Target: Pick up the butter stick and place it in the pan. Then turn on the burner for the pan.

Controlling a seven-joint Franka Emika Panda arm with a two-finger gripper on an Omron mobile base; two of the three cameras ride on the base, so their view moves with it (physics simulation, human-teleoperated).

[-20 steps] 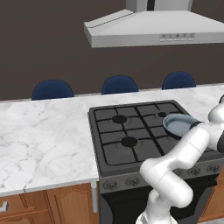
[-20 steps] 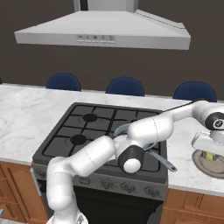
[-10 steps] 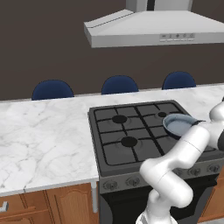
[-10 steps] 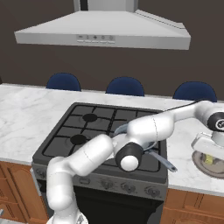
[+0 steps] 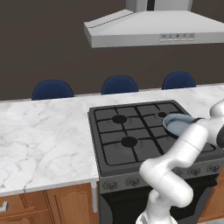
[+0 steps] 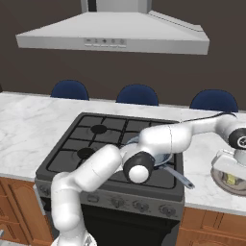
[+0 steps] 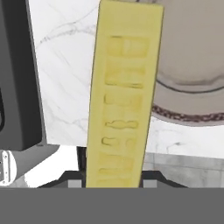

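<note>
My base cameras give me an evenly lit, rendered kitchen with no visible lamp. The marble counter (image 5: 43,131) reads bright with no glare, and the back wall (image 5: 43,43) stays dim brown. The range hood (image 6: 115,36) is pale on top and shaded underneath. Shadows are faint and soft. My hand view is close and soft, and the butter stick (image 7: 122,96) looks blurred, its embossing smeared. Edges show no bending.
</note>
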